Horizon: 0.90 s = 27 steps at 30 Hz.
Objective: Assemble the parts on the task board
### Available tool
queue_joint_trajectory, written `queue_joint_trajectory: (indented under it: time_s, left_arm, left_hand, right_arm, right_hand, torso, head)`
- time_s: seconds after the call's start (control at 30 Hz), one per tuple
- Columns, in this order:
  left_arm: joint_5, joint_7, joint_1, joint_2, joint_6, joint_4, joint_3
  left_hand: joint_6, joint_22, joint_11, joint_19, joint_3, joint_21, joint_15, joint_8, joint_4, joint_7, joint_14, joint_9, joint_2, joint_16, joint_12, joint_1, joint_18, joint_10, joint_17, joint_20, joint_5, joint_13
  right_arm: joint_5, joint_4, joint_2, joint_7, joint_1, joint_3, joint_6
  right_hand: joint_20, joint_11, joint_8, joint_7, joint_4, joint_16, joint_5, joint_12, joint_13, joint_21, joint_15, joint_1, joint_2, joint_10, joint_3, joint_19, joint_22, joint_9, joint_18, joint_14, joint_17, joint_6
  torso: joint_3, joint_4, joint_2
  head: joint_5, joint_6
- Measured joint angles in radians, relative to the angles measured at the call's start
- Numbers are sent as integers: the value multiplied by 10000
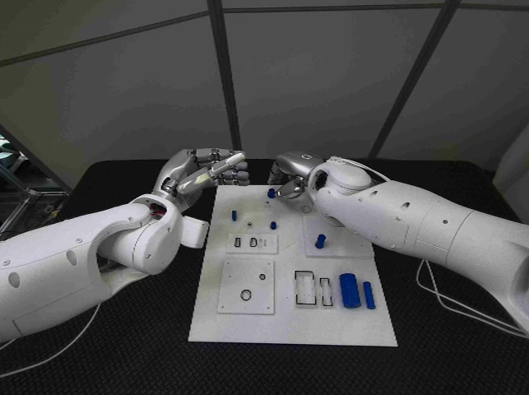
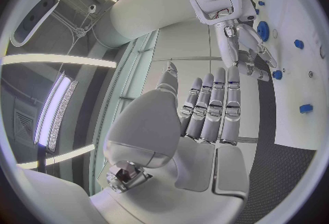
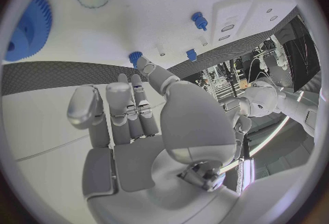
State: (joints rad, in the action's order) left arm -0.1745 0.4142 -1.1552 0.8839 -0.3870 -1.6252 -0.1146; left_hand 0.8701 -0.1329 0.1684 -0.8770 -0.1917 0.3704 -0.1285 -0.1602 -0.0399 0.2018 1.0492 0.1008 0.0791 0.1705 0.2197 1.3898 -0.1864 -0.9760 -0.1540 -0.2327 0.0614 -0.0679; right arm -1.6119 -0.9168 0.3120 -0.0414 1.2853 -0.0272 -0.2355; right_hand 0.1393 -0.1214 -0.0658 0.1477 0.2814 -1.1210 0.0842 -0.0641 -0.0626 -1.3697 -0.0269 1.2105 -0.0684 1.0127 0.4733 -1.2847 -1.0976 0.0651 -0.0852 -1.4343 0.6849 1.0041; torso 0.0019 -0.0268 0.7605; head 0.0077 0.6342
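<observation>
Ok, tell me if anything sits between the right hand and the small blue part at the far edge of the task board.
Nothing visible does. The right hand hovers over the far end of the task board, its fingers right beside the small blue part. The left hand is off the board's left edge, holding nothing.

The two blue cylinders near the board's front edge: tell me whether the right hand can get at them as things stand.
Probably yes. The blue cylinders lie in the open on the task board with nothing over them; the right hand is up at the far end, so it must draw back toward the robot.
</observation>
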Motion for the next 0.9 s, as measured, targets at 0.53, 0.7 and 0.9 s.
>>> queue_joint_trajectory:
  time_s: [0.53, 0.7, 0.9]
  left_arm:
    - [18, -19, -4, 153, 17, 11, 2]
    - [20, -29, -4, 137, 25, 33, 1]
    - [22, -35, -4, 100, 37, 79, 1]
  left_hand:
    - [0, 10, 0, 0, -27, 0, -27, 0, -27, 0, -27, 0, 0, 0, 0, 0, 0, 0, -8, 0, 0, 0]
    - [0, 10, 0, 0, -27, 0, -27, 0, -27, 0, -27, 0, 0, 0, 0, 0, 0, 0, -7, 0, 0, 0]
    - [0, 10, 0, 0, -27, 0, -27, 0, -27, 0, -27, 0, 0, 0, 0, 0, 0, 0, -7, 0, 0, 0]
  right_arm:
    - [2602, -2926, 3461, -276, 146, -22, -591]
    - [3413, -2912, 3765, -530, 176, -28, -376]
    - [3610, -2618, 3671, -757, 184, -28, -97]
  right_hand:
    - [-930, 1180, 0, -518, -1052, -2695, 447, -8583, -7880, -855, 830, -737, -441, 4284, -1861, -1219, -1962, 304, 163, -324, 4659, 164]
    - [-732, 974, 0, -330, -1404, -3388, 397, -12842, -12184, -1067, 776, -698, -408, 4431, -2370, -1530, -2105, 508, 319, -324, 6077, -192]
    - [-624, 892, 0, -232, -1514, -3690, 261, -13889, -12456, -1239, 695, -443, -499, 4542, -2535, -1702, -2105, 572, 318, -342, 6233, -483]
  torso:
    - [60, 242, -104]
    - [87, 331, -131]
    - [98, 348, -133]
  head:
    - [42, -168]
    - [54, -180]
    - [55, -182]
